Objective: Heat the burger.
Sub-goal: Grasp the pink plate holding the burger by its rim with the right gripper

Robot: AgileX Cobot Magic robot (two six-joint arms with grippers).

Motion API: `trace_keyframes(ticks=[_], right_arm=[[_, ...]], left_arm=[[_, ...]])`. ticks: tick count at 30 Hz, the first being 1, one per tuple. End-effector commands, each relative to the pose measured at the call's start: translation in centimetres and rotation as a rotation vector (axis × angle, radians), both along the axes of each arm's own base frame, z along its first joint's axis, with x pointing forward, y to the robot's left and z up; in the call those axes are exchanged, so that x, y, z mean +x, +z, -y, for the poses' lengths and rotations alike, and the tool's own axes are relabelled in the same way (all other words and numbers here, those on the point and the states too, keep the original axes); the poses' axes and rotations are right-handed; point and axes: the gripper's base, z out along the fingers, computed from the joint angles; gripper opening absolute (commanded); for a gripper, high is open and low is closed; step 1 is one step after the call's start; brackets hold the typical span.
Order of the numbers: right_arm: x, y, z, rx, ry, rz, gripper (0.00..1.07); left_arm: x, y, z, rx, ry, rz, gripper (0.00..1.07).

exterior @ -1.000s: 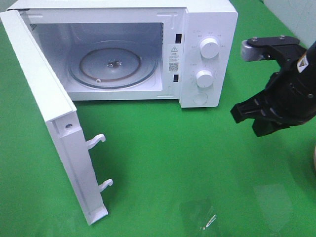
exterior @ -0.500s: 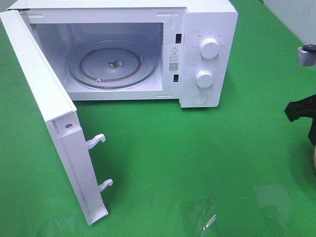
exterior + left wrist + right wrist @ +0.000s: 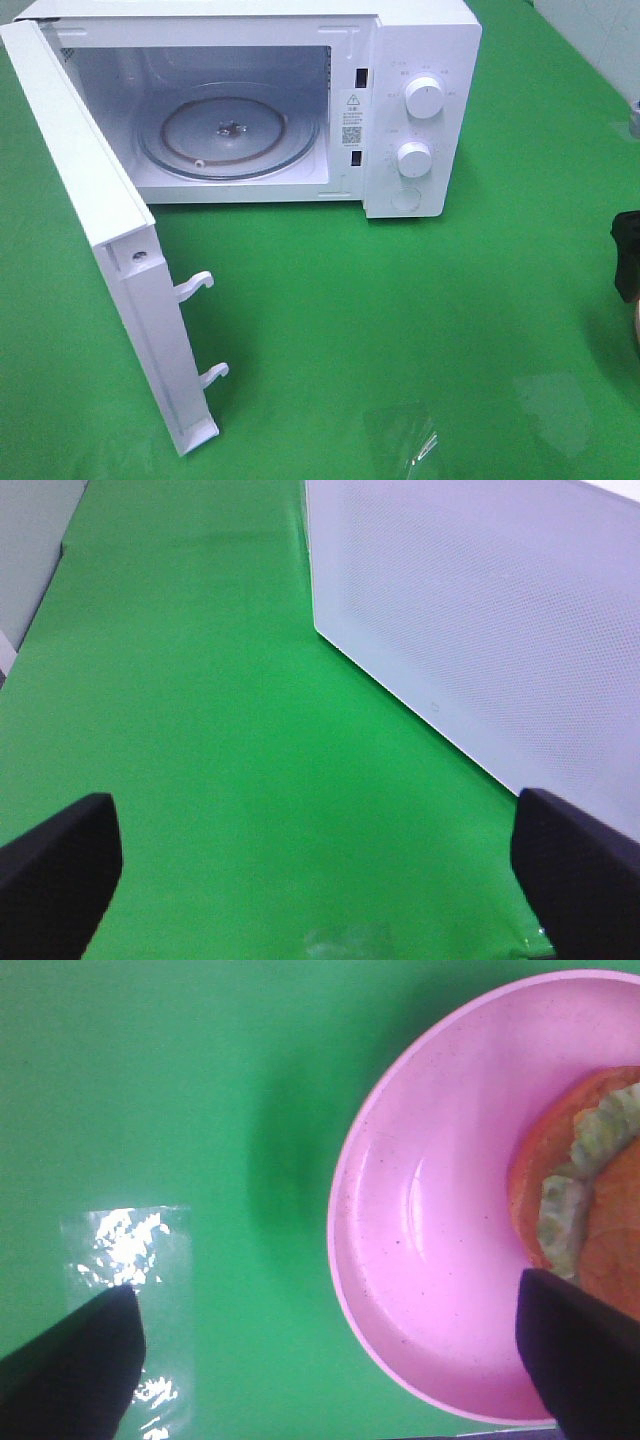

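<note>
Burger [image 3: 590, 1200]: outside the exterior view, which shows the microwave [image 3: 420, 60] with its door [image 3: 95, 230] open and turntable [image 3: 228, 130] bare. Left wrist view: left gripper [image 3: 320, 870], jaws apart and empty, beside that door. Right wrist view: burger on the pink plate [image 3: 420, 1220], away from the microwave; right gripper [image 3: 330, 1360] spread wide above, best centred astride the buns before closing.

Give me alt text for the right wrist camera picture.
A burger with brown buns and green lettuce lies on a round pink plate on green cloth. The right tool hangs open above, black fingertips showing.
</note>
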Motion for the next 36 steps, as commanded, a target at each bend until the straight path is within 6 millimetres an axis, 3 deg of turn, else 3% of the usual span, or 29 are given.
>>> trace_keyframes(ticks=[1, 11, 22, 36], right_arm=[[-0.1, -0.3, 0.2, -0.011, 0.006, -0.019, 1.0], [-0.2, -3.6, 0.6, -0.02, 0.019, -0.081, 0.97], [1.1, -7.2, 2.0, -0.016, -0.017, -0.147, 0.92], [2.0, -9.8, 2.7, 0.002, -0.035, -0.154, 0.87]], left_arm=[[-0.3, 0.0, 0.0, -0.003, -0.005, 0.034, 0.98], [-0.3, 0.0, 0.0, -0.003, -0.005, 0.034, 0.98], [-0.3, 0.0, 0.0, -0.004, -0.005, 0.034, 0.98], [-0.3, 0.0, 0.0, -0.003, -0.005, 0.034, 0.98]])
